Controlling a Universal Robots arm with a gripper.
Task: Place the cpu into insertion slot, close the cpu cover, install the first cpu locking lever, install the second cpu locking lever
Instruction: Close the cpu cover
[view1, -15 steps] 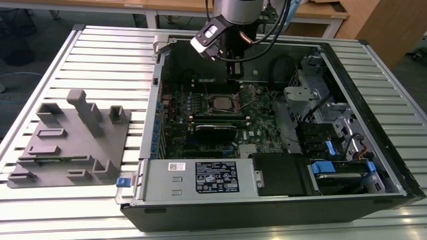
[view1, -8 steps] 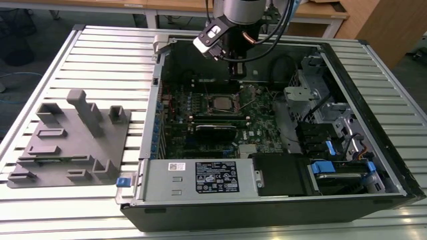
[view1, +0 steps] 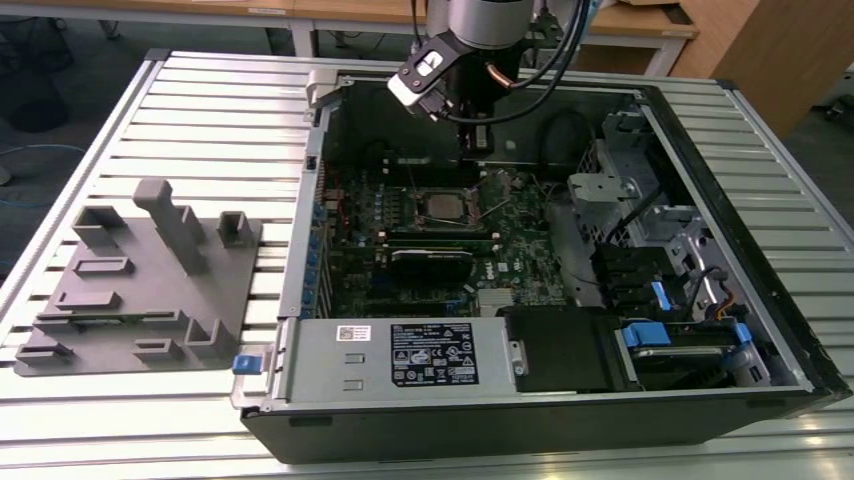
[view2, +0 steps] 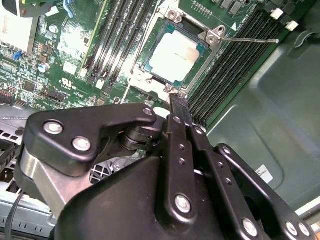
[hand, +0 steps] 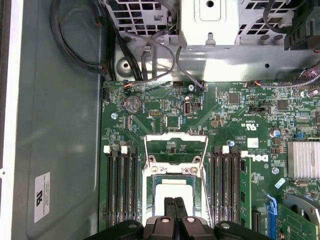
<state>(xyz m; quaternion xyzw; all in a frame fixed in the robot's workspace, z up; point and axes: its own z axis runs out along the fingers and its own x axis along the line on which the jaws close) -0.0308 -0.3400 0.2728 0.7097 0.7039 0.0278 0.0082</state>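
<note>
now, your gripper (view2: 178, 102) is pinched shut, empty, near the chip (view1: 441, 205) in its socket (view2: 142, 70), centre of the exterior view.

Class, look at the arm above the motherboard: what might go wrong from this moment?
The shut jaws sit by the cpu cover, close to the cpu; a slip might scratch either. One locking lever juts free over the memory slots; pushed askew, it might catch them instead of latching.
</note>
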